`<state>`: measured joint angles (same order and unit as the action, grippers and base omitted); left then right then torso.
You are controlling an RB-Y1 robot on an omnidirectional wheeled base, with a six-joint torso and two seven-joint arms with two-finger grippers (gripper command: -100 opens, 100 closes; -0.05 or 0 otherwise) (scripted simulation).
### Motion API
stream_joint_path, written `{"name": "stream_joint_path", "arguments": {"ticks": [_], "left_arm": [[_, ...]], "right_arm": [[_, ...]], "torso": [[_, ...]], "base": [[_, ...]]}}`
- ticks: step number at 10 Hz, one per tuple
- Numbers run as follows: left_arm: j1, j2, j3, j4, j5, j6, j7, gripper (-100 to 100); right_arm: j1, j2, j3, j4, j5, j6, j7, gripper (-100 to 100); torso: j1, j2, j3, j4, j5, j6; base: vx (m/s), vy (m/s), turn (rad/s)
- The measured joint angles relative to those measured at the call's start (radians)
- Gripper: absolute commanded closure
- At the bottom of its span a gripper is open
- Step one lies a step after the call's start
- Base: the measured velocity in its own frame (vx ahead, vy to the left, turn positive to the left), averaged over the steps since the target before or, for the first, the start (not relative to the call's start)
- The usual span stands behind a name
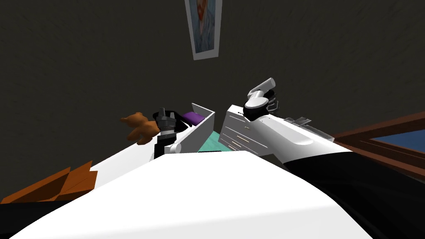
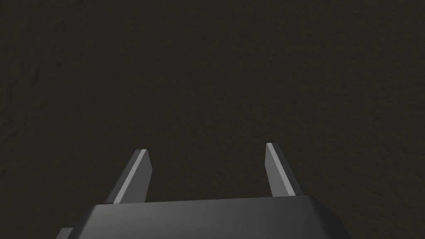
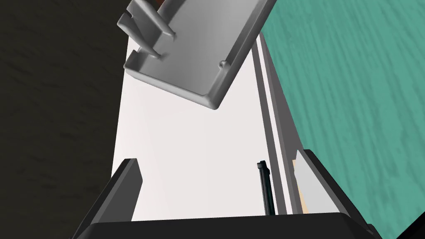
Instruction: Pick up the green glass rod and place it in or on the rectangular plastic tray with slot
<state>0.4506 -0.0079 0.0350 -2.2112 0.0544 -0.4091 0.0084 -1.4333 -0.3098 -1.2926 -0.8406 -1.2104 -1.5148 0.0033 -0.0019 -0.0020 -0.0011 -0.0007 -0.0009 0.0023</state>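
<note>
Trouble from here comes mostly from where the rod point(image 3: 266, 189) lies. It is dark and thin, flat on the white top point(image 3: 186, 141) of the drawer unit point(image 1: 238, 135), which stands right of centre in the head view. The rod runs along the top's edge and just beside it, with the teal floor point(image 3: 352, 83) below. Your right gripper point(image 3: 218, 157) hangs over it with fingers spread wide and holding nothing. The rod sits well off-centre between them, close to the finger on the edge side. That finger looks to stand over or past the edge, so if you lower as you are, it may catch the edge or come down on the rod. A nudge could then roll the rod off onto the floor, so shift toward the edge side first to centre it. A rod this thin may also pivot or slip in the blades if you pinch it near one end. The grey tray point(image 3: 174, 86) with its slot lies farther along the same top, well apart from the rod. Your left gripper point(image 2: 206, 147) waits left of centre by the brown teddy bear point(image 1: 139, 128), fingers apart and empty.
</note>
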Motion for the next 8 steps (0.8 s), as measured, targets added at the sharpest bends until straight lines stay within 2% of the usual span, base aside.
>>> {"name": "stream_joint_path", "arguments": {"ticks": [1,3,4,5,7,8], "left_arm": [[0.000,0.000,0.000,0.000,0.000,0.000,0.000,0],[0.000,0.000,0.000,0.000,0.000,0.000,0.000,0],[0.000,0.000,0.000,0.000,0.000,0.000,0.000,0],[0.000,0.000,0.000,0.000,0.000,0.000,0.000,0],[0.000,0.000,0.000,0.000,0.000,0.000,0.000,0],[0.000,0.000,0.000,0.000,0.000,0.000,0.000,0]], "right_arm": [[-0.009,-0.004,-0.029,0.031,-0.005,-0.006,-0.016,-100],[-0.029,0.013,-0.082,0.029,-0.011,-0.019,-0.014,-100],[-0.039,0.012,-0.110,0.047,-0.014,-0.028,-0.018,-100],[-0.044,0.030,-0.142,0.031,-0.021,-0.032,-0.013,-100],[-0.060,0.013,-0.187,0.095,-0.025,-0.057,-0.042,-100],[-0.070,-0.003,-0.217,0.143,-0.028,-0.078,-0.062,-100]], "torso": [[0.000,0.000,0.000,0.000,0.000,-0.001],[0.000,-0.001,0.000,0.000,0.000,0.000],[0.000,-0.001,0.000,0.000,0.000,0.000],[0.000,-0.001,-0.001,0.000,0.000,0.000],[0.000,-0.001,-0.001,0.000,0.000,0.000],[0.000,-0.002,-0.001,0.000,0.000,0.000]], "base": [[0.022,-0.013,0.183],[0.020,-0.010,0.062],[0.032,-0.011,0.145],[0.022,-0.009,0.054],[0.027,-0.007,0.097],[0.044,-0.015,0.092]]}}
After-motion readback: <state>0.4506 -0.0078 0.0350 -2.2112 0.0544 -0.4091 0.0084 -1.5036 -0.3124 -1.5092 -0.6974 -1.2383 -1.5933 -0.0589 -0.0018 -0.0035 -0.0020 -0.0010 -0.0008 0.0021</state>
